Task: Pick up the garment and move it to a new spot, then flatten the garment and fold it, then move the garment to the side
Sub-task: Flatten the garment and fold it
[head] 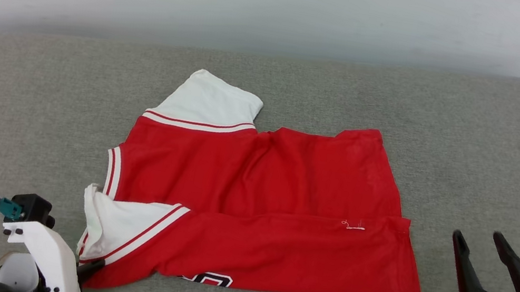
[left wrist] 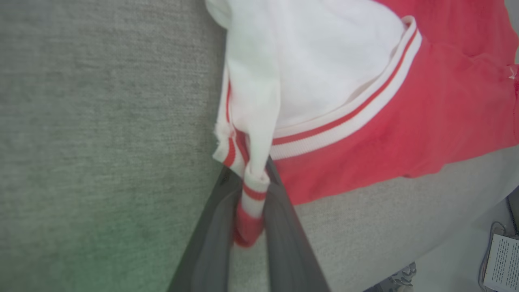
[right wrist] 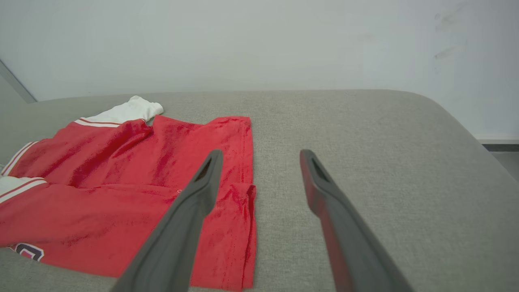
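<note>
One thin pinch is all we have: our left gripper is clenched on the near shoulder corner, with striped trim and red cloth between its fingers. The garment lies partly folded in the middle of the cushion, closer to the near edge, its hem toward the right edge. Our right gripper hangs released just beside that hem, touching nothing. If we lift by the corner alone, we judge the trim may slip free, or the hanging weight may swing, undo the fold and bunch the red body. Dragging could snag on the rough cushion and wrinkle it.
</note>
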`<state>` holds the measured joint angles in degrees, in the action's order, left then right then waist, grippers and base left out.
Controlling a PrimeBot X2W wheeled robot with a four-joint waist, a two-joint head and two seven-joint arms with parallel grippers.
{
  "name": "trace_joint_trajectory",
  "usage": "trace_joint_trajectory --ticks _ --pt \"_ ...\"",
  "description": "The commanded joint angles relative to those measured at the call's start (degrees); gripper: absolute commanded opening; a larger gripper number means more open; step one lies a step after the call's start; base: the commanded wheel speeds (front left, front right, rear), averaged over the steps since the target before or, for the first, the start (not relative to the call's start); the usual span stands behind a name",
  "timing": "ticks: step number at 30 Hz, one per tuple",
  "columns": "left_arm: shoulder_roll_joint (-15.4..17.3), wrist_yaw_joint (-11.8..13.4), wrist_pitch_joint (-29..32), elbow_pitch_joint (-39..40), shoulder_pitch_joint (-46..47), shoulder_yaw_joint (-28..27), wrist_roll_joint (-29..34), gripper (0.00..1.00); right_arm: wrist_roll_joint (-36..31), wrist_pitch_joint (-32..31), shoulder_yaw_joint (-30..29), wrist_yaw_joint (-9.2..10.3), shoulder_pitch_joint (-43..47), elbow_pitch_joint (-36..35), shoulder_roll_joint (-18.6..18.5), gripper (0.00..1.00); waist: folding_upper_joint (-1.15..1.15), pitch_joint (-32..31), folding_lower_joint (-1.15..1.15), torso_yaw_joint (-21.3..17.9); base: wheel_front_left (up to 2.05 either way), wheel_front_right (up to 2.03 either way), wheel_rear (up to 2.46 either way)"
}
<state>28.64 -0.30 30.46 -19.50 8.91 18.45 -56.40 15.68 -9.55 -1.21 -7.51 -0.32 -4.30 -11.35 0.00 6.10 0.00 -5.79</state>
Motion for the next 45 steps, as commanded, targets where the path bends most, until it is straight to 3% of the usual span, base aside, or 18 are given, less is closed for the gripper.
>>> trace_joint_trajectory --ticks 1,10,11,21,22,23,24,35,45 --pt "-0.3 0.2 -0.3 -0.4 0.1 0.2 0.5 0.0 0.5 -0.7 -0.4 0.05 -0.7 0.4 -0.5 1.0 0.0 -0.1 0.0 0.6 0.0 0.0 0.0" --pt "2.0 1.1 -1.6 9.4 2.6 -0.3 3.0 0.0 7.1 -27.1 -1.5 0.04 -3.8 5.3 -3.9 1.0 0.0 3.5 0.0 4.5 0.0 0.0 0.0" --pt "2.4 1.4 -1.9 12.6 3.0 0.0 4.0 0.0 8.3 -32.7 -0.5 0.04 -5.7 6.3 -3.7 1.0 0.0 5.2 0.0 5.5 0.0 0.0 0.0" --pt "2.0 2.5 -2.1 18.5 2.9 1.5 5.8 0.0 11.2 -36.5 4.3 0.03 -10.3 16.2 -1.3 1.0 0.0 8.8 0.0 7.2 0.0 0.0 0.0" --pt "2.0 2.6 -1.9 18.5 2.7 1.6 5.7 0.0 11.6 -36.4 4.8 0.02 -10.6 16.9 -1.4 0.42 0.0 8.8 0.0 7.2 0.0 0.0 0.0" --pt "2.0 2.6 -1.8 18.7 2.5 1.7 5.5 0.0 12.2 -36.3 5.3 0.02 -10.8 17.4 -1.4 0.04 0.0 8.8 0.0 7.2 0.0 0.0 0.0" --pt "2.0 2.7 -1.8 18.7 2.4 1.7 5.5 0.0 12.7 -36.2 5.7 0.02 -11.0 17.9 -1.4 0.0 0.0 8.7 0.0 7.1 0.0 0.0 0.0" --pt "2.6 3.3 -2.0 18.8 -0.4 2.3 5.7 0.0 15.0 -32.5 8.3 0.03 -11.5 16.0 -5.5 0.0 0.0 2.3 0.0 6.2 0.0 0.0 0.0" --pt "3.3 5.6 -2.9 21.1 -7.8 2.4 5.4 0.0 16.0 -31.4 8.6 0.03 -4.5 11.2 -6.8 0.0 0.0 -6.8 0.0 6.4 0.0 0.0 0.0"
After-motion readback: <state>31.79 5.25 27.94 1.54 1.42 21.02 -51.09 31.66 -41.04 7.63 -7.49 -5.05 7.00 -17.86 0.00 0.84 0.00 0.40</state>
